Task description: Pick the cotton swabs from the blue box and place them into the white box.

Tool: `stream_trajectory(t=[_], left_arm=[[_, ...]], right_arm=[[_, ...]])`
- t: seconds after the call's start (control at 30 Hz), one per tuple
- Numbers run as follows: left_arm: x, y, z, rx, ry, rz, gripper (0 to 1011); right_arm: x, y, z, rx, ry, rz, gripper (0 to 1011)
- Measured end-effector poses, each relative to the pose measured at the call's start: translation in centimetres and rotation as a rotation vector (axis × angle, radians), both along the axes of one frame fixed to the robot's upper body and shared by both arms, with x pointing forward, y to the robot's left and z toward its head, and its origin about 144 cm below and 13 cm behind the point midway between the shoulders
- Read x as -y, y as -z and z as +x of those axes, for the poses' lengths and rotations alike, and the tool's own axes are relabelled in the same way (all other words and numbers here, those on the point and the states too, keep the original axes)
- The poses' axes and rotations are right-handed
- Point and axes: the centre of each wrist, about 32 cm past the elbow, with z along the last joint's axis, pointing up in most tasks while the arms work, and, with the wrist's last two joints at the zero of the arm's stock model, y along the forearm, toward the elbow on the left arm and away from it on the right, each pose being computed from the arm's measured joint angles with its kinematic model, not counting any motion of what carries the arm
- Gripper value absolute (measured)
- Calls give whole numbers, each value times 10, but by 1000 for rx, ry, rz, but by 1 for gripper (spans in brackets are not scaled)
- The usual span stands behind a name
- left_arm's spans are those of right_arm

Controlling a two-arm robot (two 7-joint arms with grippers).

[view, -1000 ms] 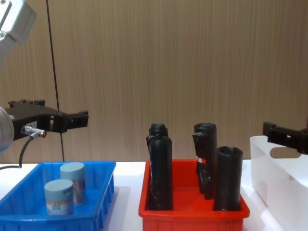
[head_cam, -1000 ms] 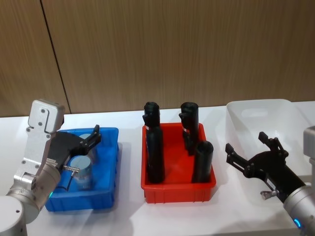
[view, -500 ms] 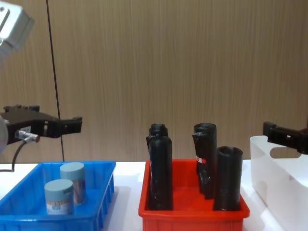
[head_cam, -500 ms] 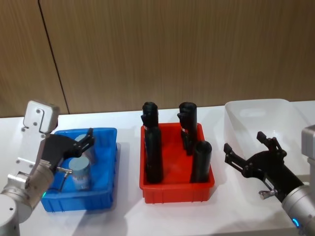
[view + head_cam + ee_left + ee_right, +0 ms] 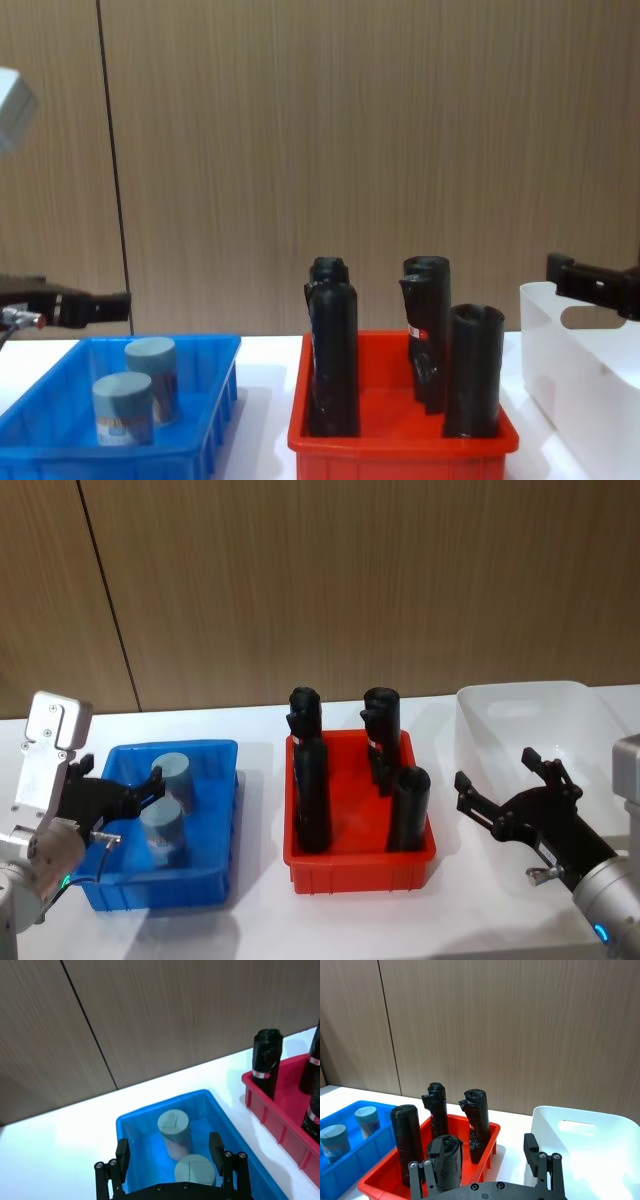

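Two cotton swabs tubs with grey-blue lids stand upright in the blue box (image 5: 222, 810): one farther back (image 5: 177, 774), one nearer (image 5: 163, 830). The left wrist view looks down on the far tub (image 5: 174, 1125) and the near tub (image 5: 195, 1170). My left gripper (image 5: 135, 802) hovers open over the box's left side, above and short of the tubs, holding nothing. In the chest view the left gripper (image 5: 100, 305) sits only slightly higher than the tubs. The white box (image 5: 530, 720) stands at the far right. My right gripper (image 5: 500, 775) hangs open and empty at its near left side.
A red tray (image 5: 360, 865) with several tall black cylinders (image 5: 312, 800) stands between the blue box and the white box. A wooden wall closes off the back of the white table. Bare tabletop lies in front of the trays.
My left gripper has drawn back to the left, from over the tubs to the blue box's left side, still open. The tubs and the right arm have not moved.
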Motion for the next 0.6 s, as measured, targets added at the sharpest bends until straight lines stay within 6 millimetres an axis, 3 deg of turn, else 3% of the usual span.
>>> stream_trajectory(t=[0.6], left_arm=[[-21,13,22,-171,40,-118,1003]], right_arm=[[0,0,0,0,0,0,1002]])
